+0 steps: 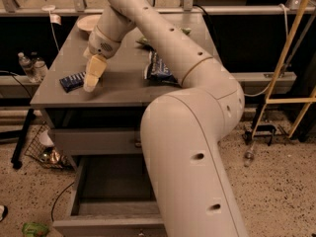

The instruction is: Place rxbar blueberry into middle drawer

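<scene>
Presently, camera view. Item: end effector [94,75], low over the left front of the counter [128,90], tip just beside the bar's right end; spread or pressed together, I cannot tell. Item: bar [72,81], flat on the counter, not held; long axis roughly left-right, right end angled slightly toward the back. Item: drawer [78,186], pulled out below. Step, as I judge: reaching to grasp. Next: close across the bar's short width, lift, carry down.

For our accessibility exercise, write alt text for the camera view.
The robot's gripper is at the cabinet top, beside the rxbar blueberry. Below, the middle drawer stands open; a dark blue chip bag lies on the top too.
</scene>
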Controlling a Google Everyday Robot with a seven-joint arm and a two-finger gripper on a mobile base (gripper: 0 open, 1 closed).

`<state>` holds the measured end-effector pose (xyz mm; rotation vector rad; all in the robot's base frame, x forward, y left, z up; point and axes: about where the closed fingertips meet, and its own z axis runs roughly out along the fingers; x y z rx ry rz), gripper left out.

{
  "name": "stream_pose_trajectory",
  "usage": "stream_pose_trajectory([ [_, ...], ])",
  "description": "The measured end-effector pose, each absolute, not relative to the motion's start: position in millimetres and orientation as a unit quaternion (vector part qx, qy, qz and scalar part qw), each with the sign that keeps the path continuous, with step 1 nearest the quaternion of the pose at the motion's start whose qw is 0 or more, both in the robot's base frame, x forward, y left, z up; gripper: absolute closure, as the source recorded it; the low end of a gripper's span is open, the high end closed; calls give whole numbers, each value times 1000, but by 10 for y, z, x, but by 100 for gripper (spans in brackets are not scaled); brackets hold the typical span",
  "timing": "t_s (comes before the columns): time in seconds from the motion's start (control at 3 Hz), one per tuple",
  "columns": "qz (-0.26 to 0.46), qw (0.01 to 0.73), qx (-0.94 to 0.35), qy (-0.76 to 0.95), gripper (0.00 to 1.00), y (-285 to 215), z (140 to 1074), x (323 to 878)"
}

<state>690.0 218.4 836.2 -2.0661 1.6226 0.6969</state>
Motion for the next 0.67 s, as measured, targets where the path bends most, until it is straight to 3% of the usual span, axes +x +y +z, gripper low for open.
stream_pose_trajectory([
  [0.67, 240, 216, -744, 584, 0, 2221, 8285, 6957],
])
